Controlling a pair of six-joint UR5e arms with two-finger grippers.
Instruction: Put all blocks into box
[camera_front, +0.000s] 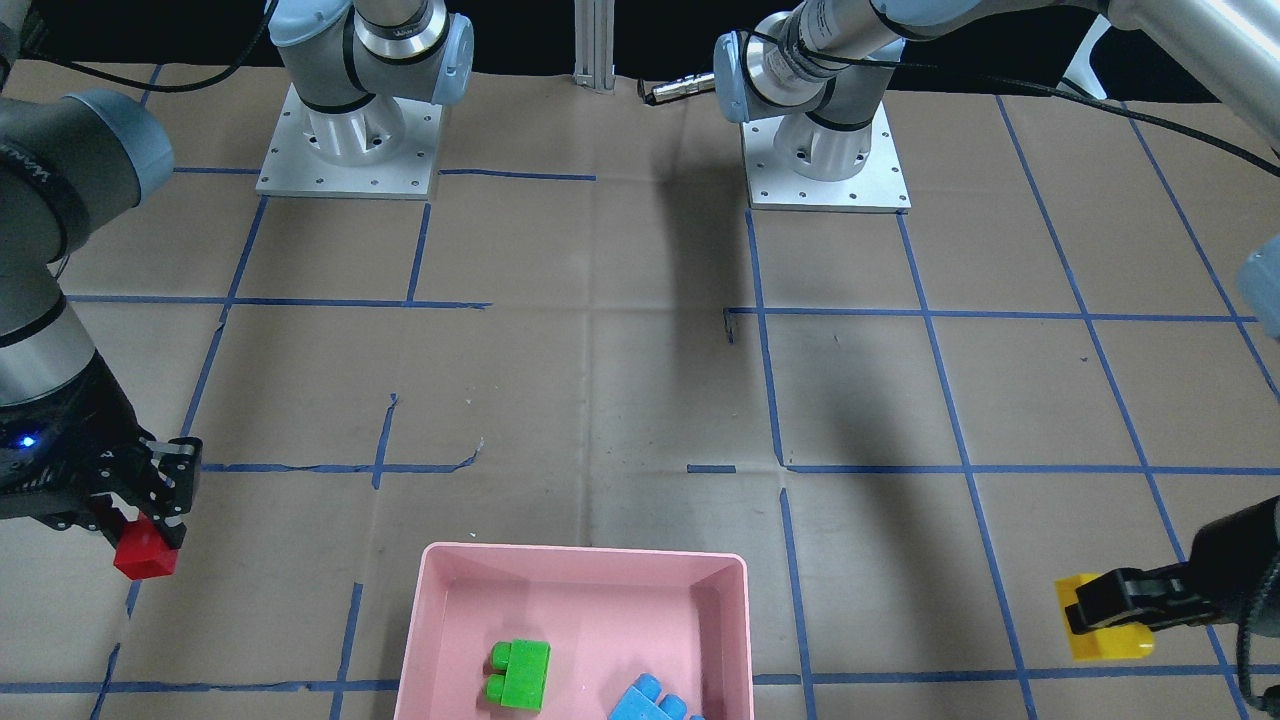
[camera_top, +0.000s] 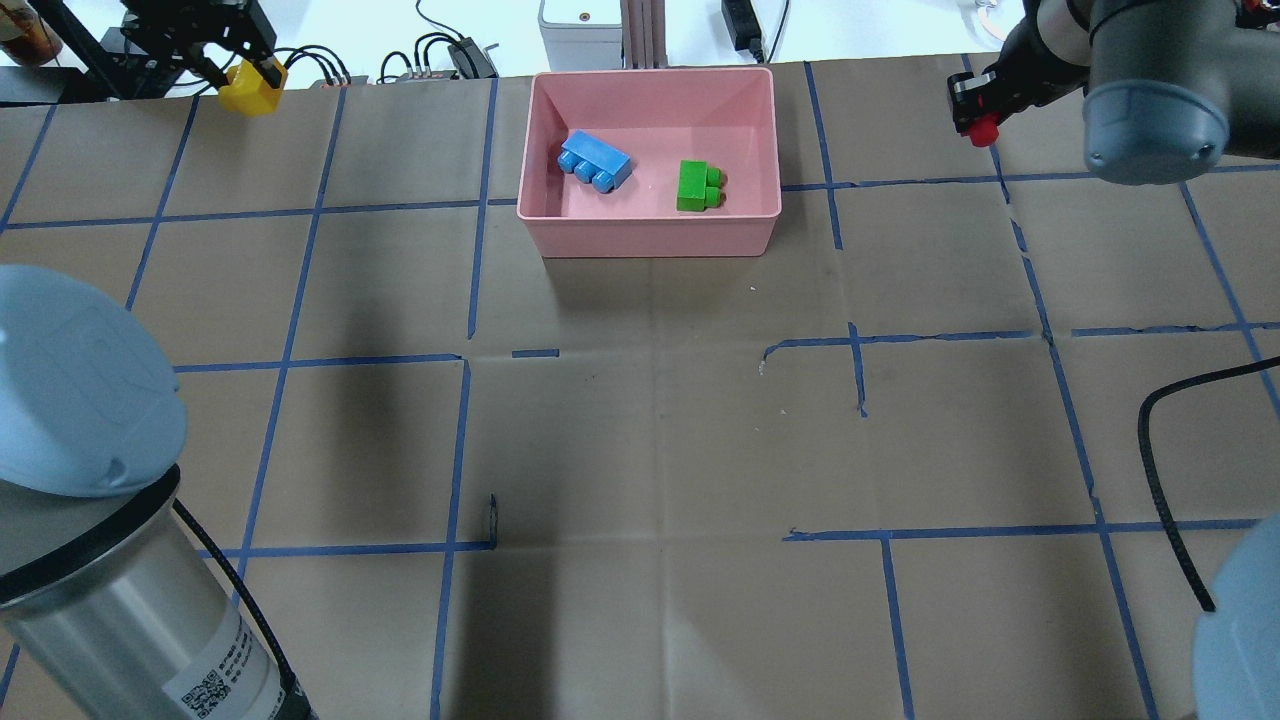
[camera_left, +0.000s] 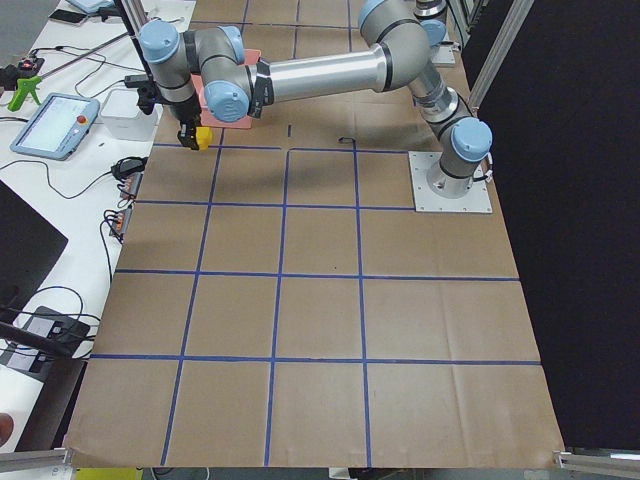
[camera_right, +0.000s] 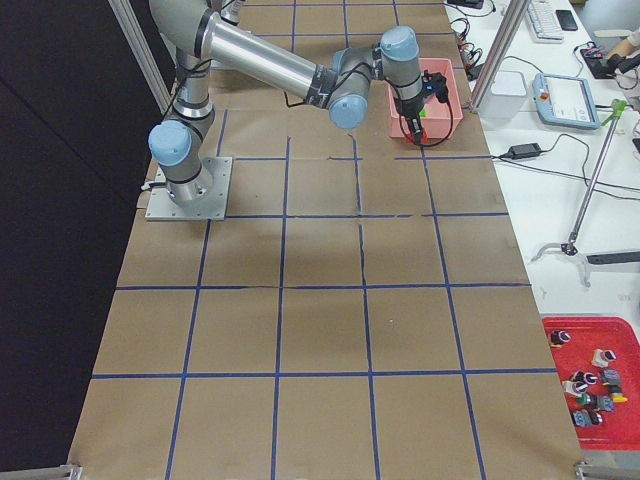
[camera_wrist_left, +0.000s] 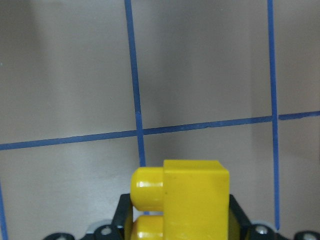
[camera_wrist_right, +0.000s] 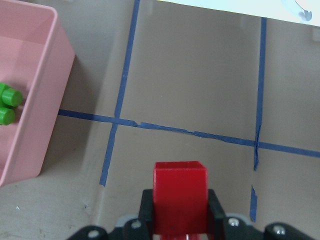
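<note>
The pink box (camera_top: 650, 235) stands at the table's far middle and holds the blue block (camera_top: 594, 161) and the green block (camera_top: 697, 186). My left gripper (camera_top: 240, 85) is shut on the yellow block (camera_top: 250, 92) at the far left, held above the table; the block shows at the bottom of the left wrist view (camera_wrist_left: 185, 200). My right gripper (camera_top: 978, 118) is shut on the red block (camera_top: 983, 130), right of the box; it shows in the right wrist view (camera_wrist_right: 179, 197), with the box's wall (camera_wrist_right: 35, 105) at the left. In the front view the red block (camera_front: 145, 555) and the yellow block (camera_front: 1105, 630) flank the box (camera_front: 580, 565).
Blue tape lines grid the brown table. Both arm bases (camera_front: 350, 150) stand at the robot's side. A black cable (camera_top: 1165, 480) hangs at the right. Cables and devices (camera_top: 450, 50) lie beyond the table's far edge.
</note>
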